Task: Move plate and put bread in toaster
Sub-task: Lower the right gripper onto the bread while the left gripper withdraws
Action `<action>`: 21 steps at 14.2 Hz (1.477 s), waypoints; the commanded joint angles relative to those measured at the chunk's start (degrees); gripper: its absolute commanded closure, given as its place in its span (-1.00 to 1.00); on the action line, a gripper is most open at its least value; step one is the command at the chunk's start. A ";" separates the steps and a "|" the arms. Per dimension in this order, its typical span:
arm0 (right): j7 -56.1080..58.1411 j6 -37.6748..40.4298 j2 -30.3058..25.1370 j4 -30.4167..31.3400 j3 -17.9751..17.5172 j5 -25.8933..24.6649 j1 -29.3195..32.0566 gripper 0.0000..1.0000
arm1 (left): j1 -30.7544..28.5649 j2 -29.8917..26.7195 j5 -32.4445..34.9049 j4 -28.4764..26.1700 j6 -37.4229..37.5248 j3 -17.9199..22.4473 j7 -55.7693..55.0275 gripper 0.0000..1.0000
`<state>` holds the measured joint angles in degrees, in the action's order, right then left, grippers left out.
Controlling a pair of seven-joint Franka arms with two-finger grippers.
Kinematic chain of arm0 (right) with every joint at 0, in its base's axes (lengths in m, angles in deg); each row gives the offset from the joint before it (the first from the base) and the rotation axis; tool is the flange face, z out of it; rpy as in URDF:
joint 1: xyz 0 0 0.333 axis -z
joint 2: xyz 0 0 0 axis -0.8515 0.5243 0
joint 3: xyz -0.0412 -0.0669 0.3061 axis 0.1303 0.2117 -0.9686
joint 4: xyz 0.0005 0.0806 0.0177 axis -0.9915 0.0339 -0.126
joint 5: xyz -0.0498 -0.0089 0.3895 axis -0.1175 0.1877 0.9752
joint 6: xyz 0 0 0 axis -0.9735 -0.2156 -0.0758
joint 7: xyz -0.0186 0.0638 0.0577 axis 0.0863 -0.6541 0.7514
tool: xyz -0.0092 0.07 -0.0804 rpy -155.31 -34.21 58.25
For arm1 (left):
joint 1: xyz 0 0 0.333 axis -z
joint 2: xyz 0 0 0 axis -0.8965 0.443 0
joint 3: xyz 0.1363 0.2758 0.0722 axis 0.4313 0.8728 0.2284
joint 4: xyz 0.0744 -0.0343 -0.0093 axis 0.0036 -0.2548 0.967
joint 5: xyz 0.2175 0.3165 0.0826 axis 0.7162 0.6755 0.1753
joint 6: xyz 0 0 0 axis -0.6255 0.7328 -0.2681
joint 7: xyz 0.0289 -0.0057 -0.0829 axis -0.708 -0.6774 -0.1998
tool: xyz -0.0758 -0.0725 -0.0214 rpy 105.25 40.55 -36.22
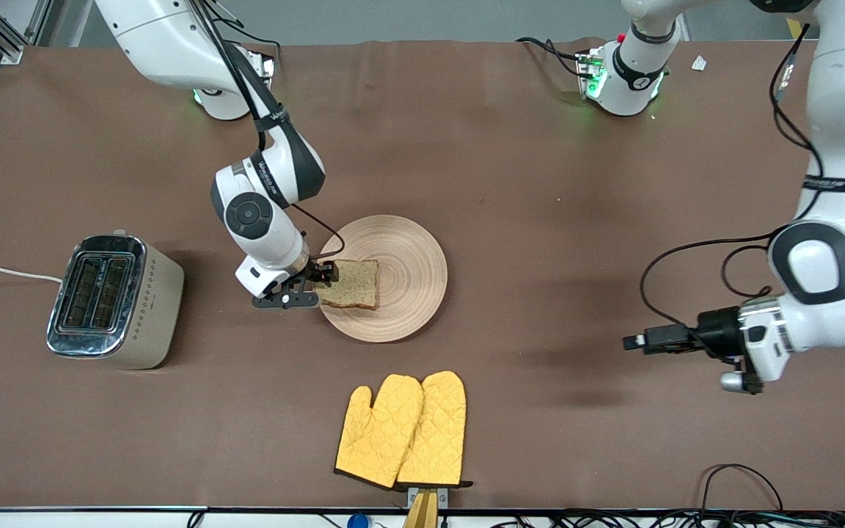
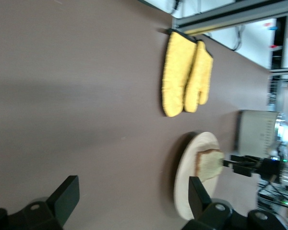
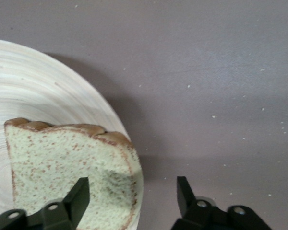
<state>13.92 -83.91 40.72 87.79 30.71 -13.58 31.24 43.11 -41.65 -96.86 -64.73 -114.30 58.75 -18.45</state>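
Observation:
The light wooden plate lies mid-table with the brown speckled bread flat on its edge toward the toaster. My right gripper is open and low at that edge; in the right wrist view one finger is over the bread and the other over the cloth beside the plate's rim. The cream toaster stands toward the right arm's end, slots empty. My left gripper is open and empty over bare cloth toward the left arm's end. The left wrist view also shows the plate, bread and toaster.
A pair of yellow oven mitts lies nearer the front camera than the plate; they also show in the left wrist view. The toaster's white cord runs off the right arm's end of the table. Brown cloth covers the table.

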 commanded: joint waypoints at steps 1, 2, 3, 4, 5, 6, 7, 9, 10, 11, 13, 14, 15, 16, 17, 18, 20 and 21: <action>-0.80 -1.29 -0.05 1.04 0.46 0.42 -0.64 -0.45 | -0.85 -6.13 8.32 -1.20 3.00 0.15 -6.26 -1.00; -0.80 -1.47 0.12 1.04 0.46 0.50 -0.64 -0.39 | -0.76 -8.50 12.27 -1.12 4.49 0.23 -8.54 -1.00; -0.80 -2.42 0.21 1.13 0.46 0.42 -0.64 -0.34 | -0.76 -10.52 16.13 -1.12 5.82 0.15 -11.26 -1.00; -0.80 -2.61 0.65 1.13 0.46 0.42 -0.64 -0.32 | -0.68 -12.11 18.26 -1.20 7.39 -0.11 -13.38 -1.00; -0.80 -2.61 0.74 1.04 0.46 0.42 -0.64 -0.31 | -0.41 -13.51 19.07 -1.12 9.50 -0.29 -15.84 -1.00; -0.80 -2.61 0.83 1.04 0.46 0.42 -0.64 -0.28 | -0.24 -14.92 20.20 -1.12 11.35 -0.38 -17.95 -1.00; -0.80 -2.61 0.83 1.04 0.46 0.42 -0.64 -0.26 | -0.06 -16.50 22.39 -1.20 12.84 -0.64 -18.84 -1.00; -0.80 -2.70 0.74 1.04 0.46 0.42 -0.64 -0.19 | 0.20 -19.58 27.40 -1.20 15.57 -1.34 -18.85 -1.00; -0.80 -2.70 0.83 1.04 0.46 0.42 -0.64 -0.12 | 1.86 -21.77 29.34 -1.73 16.45 -0.74 -18.76 -1.00; -0.80 -2.70 0.74 1.04 0.46 0.42 -0.72 -0.06 | 4.92 -24.14 31.18 -2.17 17.16 2.31 -18.50 -1.00; -0.80 -2.87 0.83 1.04 0.46 0.42 -0.99 0.09 | 11.86 -27.84 33.04 -3.31 19.27 9.61 -18.23 -1.00; -0.80 -2.96 0.83 1.04 0.46 0.42 -0.90 0.12 | 13.63 -30.03 32.96 -3.84 21.02 12.25 -18.06 -1.00; -0.80 -2.96 0.91 1.04 0.46 0.42 -0.99 0.13 | 14.87 -31.71 32.96 -4.10 21.56 14.02 -18.06 -1.00; -0.80 -3.05 0.92 1.04 0.46 0.42 -0.99 0.17 | 16.27 -33.72 33.05 -4.80 22.08 16.47 -18.06 -1.00; -0.80 -3.05 1.00 1.04 0.46 0.42 -0.99 0.17 | 17.16 -35.22 33.14 -5.77 22.96 18.58 -17.97 -1.00; -0.80 -3.14 0.92 1.04 0.46 0.42 -0.99 0.17 | 17.43 -36.11 33.14 -6.21 24.01 19.47 -17.97 -1.00; -0.80 -3.31 1.00 1.04 0.46 0.42 -1.16 0.19 | 17.34 -37.60 33.14 -6.21 26.73 19.66 -18.06 -1.00; -0.71 -3.23 1.00 1.04 0.46 0.42 -1.16 0.19 | 17.26 -38.13 33.22 -6.30 27.01 19.75 -18.06 -1.00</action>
<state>13.86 -86.13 42.01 87.92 30.79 -13.58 30.81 59.68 -77.44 -64.68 -69.10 -88.22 78.06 -36.34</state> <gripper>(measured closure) 0.590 0.000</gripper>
